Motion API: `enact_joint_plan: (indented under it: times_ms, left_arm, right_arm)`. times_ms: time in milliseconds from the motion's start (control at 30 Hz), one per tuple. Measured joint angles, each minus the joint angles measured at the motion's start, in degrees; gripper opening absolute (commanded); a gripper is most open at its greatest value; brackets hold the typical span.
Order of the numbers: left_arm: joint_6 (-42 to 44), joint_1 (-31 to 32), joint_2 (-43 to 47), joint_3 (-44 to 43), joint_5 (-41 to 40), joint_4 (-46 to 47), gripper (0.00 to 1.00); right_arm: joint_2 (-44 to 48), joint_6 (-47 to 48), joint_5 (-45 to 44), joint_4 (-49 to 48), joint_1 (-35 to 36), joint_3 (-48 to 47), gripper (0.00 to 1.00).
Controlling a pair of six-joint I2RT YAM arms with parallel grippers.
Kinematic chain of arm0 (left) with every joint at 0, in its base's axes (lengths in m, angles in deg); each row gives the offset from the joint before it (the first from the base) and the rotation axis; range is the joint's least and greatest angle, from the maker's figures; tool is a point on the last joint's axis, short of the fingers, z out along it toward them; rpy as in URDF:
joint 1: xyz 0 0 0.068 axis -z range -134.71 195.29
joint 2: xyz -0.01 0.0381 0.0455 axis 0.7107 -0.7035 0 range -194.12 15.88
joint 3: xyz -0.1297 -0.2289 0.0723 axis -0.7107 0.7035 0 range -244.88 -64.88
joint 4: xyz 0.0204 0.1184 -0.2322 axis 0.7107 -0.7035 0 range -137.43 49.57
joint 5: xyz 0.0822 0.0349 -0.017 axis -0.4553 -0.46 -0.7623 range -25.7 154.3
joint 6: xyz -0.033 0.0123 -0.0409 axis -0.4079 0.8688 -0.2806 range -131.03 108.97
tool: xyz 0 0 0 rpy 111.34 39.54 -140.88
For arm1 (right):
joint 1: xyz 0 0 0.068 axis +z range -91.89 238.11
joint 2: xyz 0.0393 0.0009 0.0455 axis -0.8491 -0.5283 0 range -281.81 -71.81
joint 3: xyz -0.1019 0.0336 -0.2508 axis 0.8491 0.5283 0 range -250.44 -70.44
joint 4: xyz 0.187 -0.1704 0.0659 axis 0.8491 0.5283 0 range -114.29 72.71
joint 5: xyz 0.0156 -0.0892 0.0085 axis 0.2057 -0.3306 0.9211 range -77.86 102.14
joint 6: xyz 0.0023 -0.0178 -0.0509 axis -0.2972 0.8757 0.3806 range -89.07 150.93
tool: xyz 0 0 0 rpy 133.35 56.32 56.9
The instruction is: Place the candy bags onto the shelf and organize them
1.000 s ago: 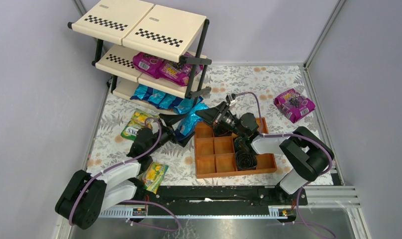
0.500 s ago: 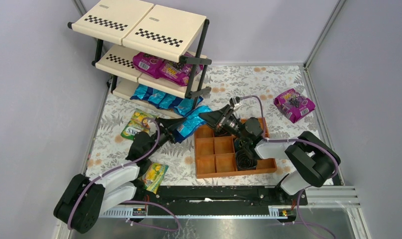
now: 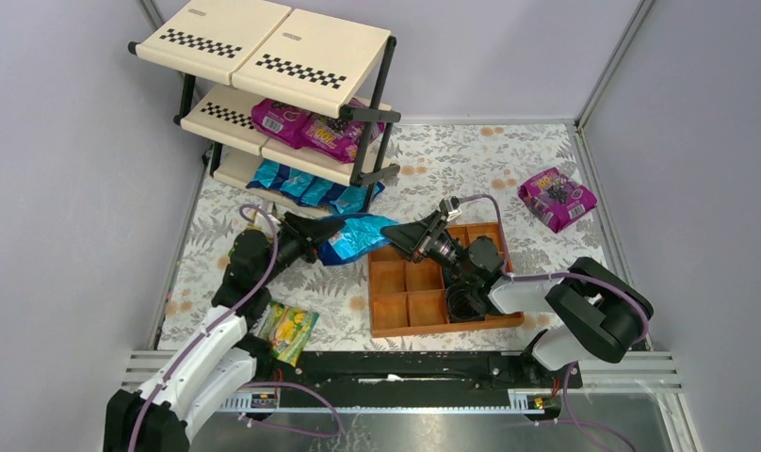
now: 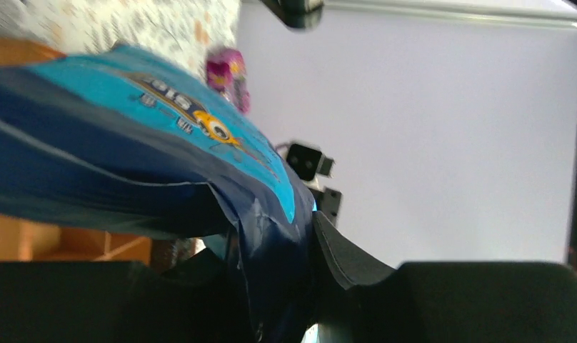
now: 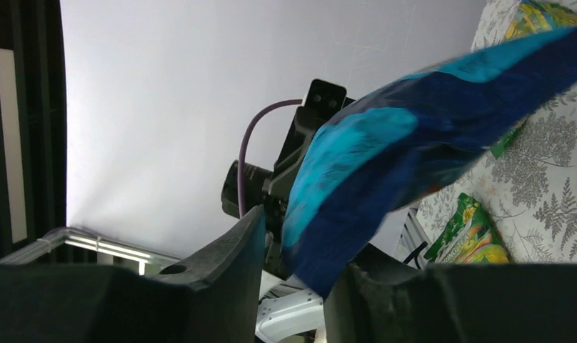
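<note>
Mid-handover: left gripper (image 3: 313, 232) pinches the blue bag (image 3: 356, 235); right gripper (image 3: 391, 230) has its jaws slack around the other corner. Next I'd back right clear, then swing left to the shelf (image 3: 264, 38).

The shelf (image 3: 264, 42) at upper left has smooth, satin cream panels that look like plastic, and black posts with a slight sheen. On its middle tier the magenta bags (image 3: 306, 127) are glossy, crinkled plastic film. The blue candy bag (image 3: 358, 235) at centre and the green-yellow bag (image 3: 290, 330) at lower left shine the same way. The tray (image 3: 388, 311) looks like matt orange-brown wood. The table cover (image 3: 471, 155) is a matt floral print. The right gripper (image 5: 303, 250) has dull black fingers (image 5: 221, 279), faintly grainy.
</note>
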Motion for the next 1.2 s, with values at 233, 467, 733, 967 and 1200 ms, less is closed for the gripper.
enact_joint_plan:
  times_ms: [233,467,733,967,1200]
  left_arm:
    - [13.31,-4.33,-0.44,-7.48,-2.64,-15.93,0.05]
    - [35.41,-10.32,-1.49,-20.0,-10.54,-36.17,0.01]
    - [48.76,-23.19,-8.17,-28.46,-17.86,-44.3,0.0]
    - [44.78,-33.83,-16.02,-30.29,-16.28,-40.81,0.01]
    - [33.68,-44.87,-21.38,-24.87,-11.58,-22.23,0.04]
  right_arm:
    - [-0.63,1.09,1.51,-0.63,-0.04,0.96,0.63]
    - [7.08,5.14,3.28,3.87,-3.34,7.13,0.7]
    - [29.99,18.6,2.45,27.21,-5.46,5.44,0.92]
    - [41.16,30.12,1.07,47.1,-6.38,0.72,1.0]
    - [49.53,38.32,-1.03,61.66,-6.56,-2.86,1.0]
